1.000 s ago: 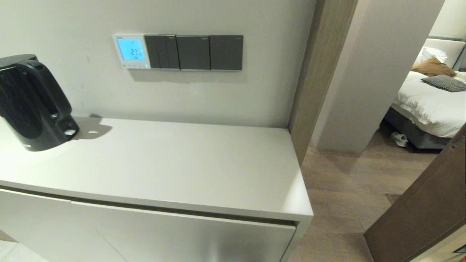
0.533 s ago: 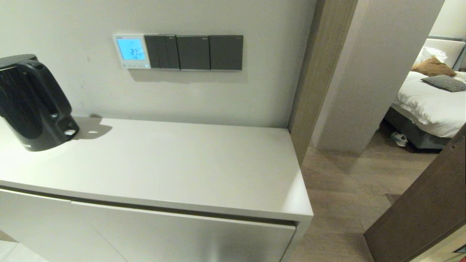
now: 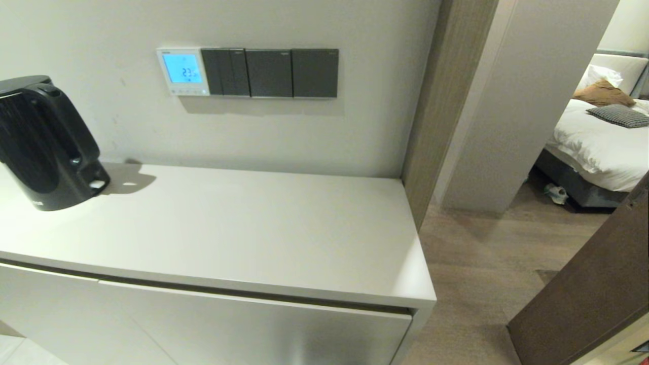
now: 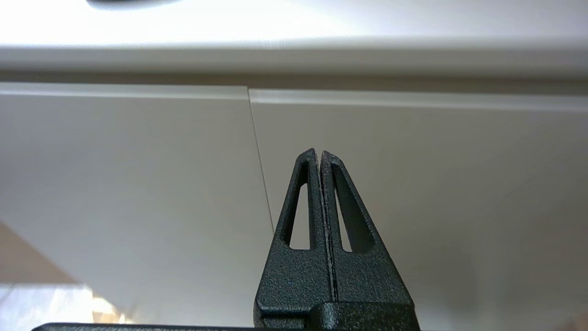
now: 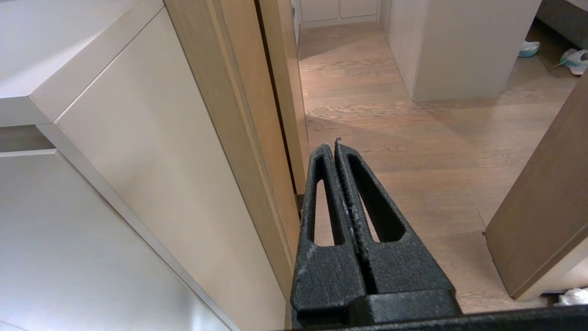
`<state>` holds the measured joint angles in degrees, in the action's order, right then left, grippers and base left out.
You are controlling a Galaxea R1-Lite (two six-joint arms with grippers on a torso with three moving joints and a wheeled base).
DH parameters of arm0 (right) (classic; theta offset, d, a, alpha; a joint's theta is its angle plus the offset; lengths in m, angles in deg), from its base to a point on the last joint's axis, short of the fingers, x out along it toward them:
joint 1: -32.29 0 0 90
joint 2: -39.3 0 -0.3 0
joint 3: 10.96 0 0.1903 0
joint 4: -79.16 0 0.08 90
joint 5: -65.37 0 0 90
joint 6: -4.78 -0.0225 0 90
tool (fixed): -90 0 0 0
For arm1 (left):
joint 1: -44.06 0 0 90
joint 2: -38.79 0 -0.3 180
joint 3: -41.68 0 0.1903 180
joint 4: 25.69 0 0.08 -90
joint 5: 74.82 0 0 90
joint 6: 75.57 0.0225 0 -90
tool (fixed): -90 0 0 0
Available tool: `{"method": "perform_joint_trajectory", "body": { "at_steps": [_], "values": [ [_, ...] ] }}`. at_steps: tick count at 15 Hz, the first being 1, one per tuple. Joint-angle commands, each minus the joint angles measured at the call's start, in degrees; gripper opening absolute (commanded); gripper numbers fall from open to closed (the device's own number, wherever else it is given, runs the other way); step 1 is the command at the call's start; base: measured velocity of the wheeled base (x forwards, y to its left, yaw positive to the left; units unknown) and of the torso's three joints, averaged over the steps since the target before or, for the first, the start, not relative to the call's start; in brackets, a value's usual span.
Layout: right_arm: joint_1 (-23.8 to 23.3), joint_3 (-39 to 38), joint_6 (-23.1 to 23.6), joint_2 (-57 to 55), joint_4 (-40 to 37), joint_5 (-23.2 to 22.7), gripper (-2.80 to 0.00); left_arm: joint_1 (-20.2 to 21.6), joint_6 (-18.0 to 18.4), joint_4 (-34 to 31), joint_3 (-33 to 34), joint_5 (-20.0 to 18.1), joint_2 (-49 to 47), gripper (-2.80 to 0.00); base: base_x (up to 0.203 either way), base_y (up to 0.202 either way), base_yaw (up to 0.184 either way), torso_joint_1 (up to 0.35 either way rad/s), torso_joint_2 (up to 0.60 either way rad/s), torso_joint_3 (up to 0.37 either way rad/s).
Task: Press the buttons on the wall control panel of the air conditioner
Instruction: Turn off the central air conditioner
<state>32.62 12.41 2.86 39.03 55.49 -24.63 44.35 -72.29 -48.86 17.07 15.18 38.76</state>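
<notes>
The air conditioner's control panel (image 3: 183,71) is a white wall unit with a lit blue screen reading 23 and a row of small buttons under it, on the wall above the cabinet. Neither gripper shows in the head view. My left gripper (image 4: 319,152) is shut and empty, low in front of the white cabinet doors (image 4: 138,184). My right gripper (image 5: 331,145) is shut and empty, low beside the cabinet's right end, over the wooden floor.
Dark grey wall switches (image 3: 269,73) sit right of the panel. A black kettle (image 3: 45,144) stands at the left on the white cabinet top (image 3: 243,228). A wooden door frame (image 3: 441,101) and an open door (image 3: 593,294) stand at the right, with a bed (image 3: 603,142) beyond.
</notes>
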Motion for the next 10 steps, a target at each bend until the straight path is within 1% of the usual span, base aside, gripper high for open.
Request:
{"method": "perform_joint_trajectory", "body": {
  "at_steps": [1,3,6,8,10],
  "values": [
    [0.0,-0.1,0.0,-0.1,0.0,-0.1,-2.8,0.1,0.1,0.1,-3.0,0.3,0.0,-2.8,0.0,0.0,0.0,0.0,0.0,0.0],
    [0.0,-0.1,0.0,-0.1,0.0,0.0,-2.8,0.1,0.1,0.0,-6.0,0.6,-0.4,-2.8,0.0,0.0,0.0,0.0,0.0,0.0],
    [0.0,-0.1,0.0,-0.1,0.0,0.0,-2.8,0.1,0.0,1.0,-11.7,0.4,-7.2,-2.8,0.0,0.0,0.0,0.0,0.0,0.0],
    [0.0,-0.1,0.0,-0.1,0.0,0.0,-2.8,0.0,-0.3,4.4,-14.5,0.3,-14.2,-2.8,0.0,0.0,0.0,0.0,0.0,0.0],
    [0.0,-0.1,0.0,-0.1,0.0,0.0,-2.8,0.0,-0.4,10.3,-17.0,0.2,-22.0,-2.8,0.0,0.0,0.0,0.0,0.0,0.0]
  ]
}}
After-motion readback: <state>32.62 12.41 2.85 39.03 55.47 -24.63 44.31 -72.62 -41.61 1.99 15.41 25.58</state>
